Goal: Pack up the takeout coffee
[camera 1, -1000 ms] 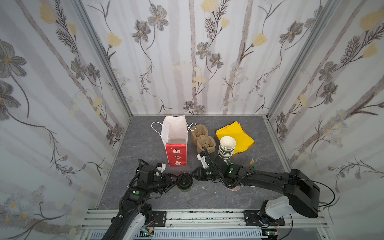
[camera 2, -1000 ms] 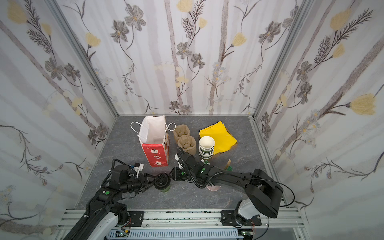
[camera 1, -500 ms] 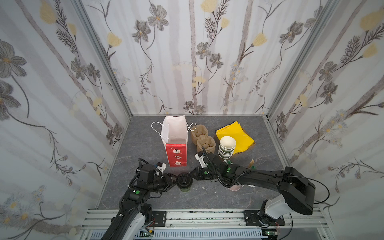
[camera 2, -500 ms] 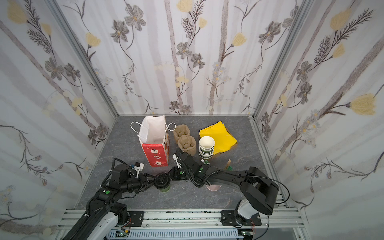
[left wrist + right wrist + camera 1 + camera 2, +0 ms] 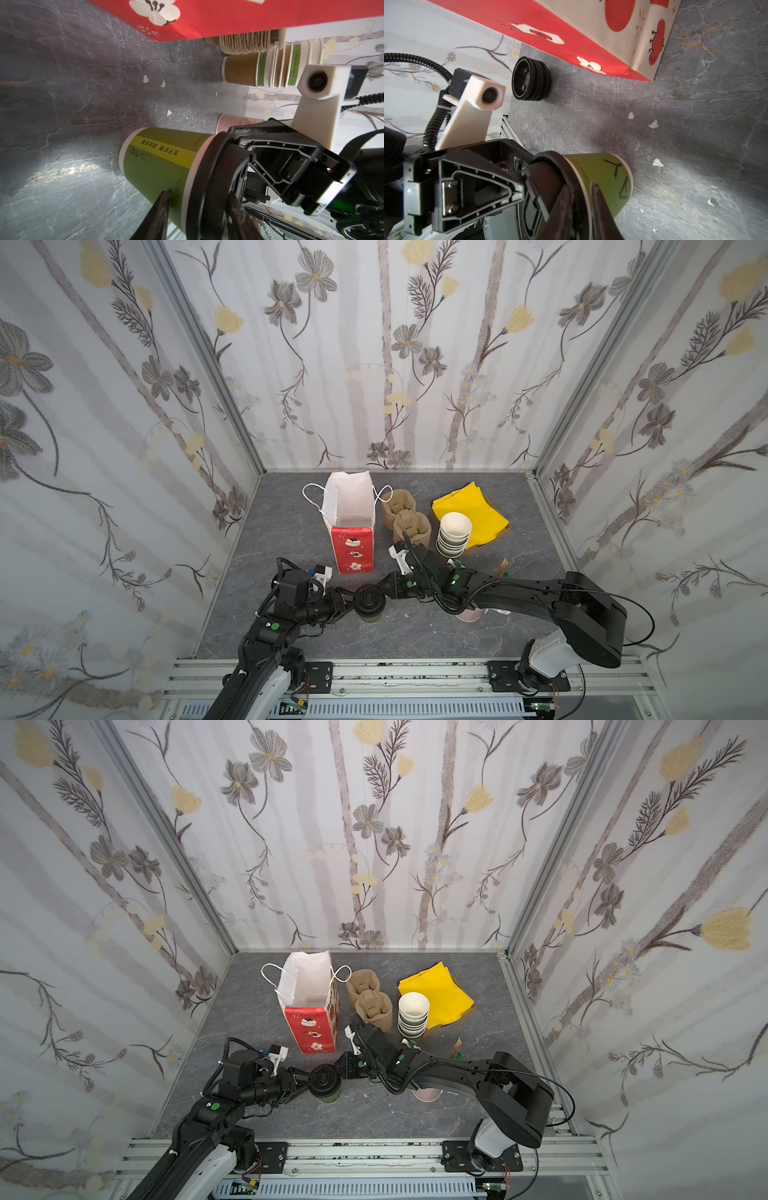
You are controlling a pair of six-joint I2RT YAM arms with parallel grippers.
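Observation:
The takeout coffee [image 5: 369,608] [image 5: 326,1086] stands upright near the table's front, a green paper cup with a black lid. My left gripper [image 5: 353,605] [image 5: 307,1082] reaches it from the left. In the left wrist view one finger touches the cup's side [image 5: 158,166] just under the lid and the other lies over the lid top, so the left gripper [image 5: 199,199] is shut on it. My right gripper [image 5: 384,592] [image 5: 343,1070] comes from the right. In the right wrist view the right gripper's nearly shut fingers are at the lid's rim, not gripping it.
A red paper bag [image 5: 352,549] stands open just behind the cup. Brown cup carriers [image 5: 405,516], a stack of lidless cups [image 5: 454,533] and yellow napkins [image 5: 473,510] lie behind right. A pink cup [image 5: 469,616] sits under my right arm. Spare black lids [image 5: 531,79] lie beside the bag.
The right gripper has crept slightly left onto the cup's lid. The cup and the left gripper have stayed in place.

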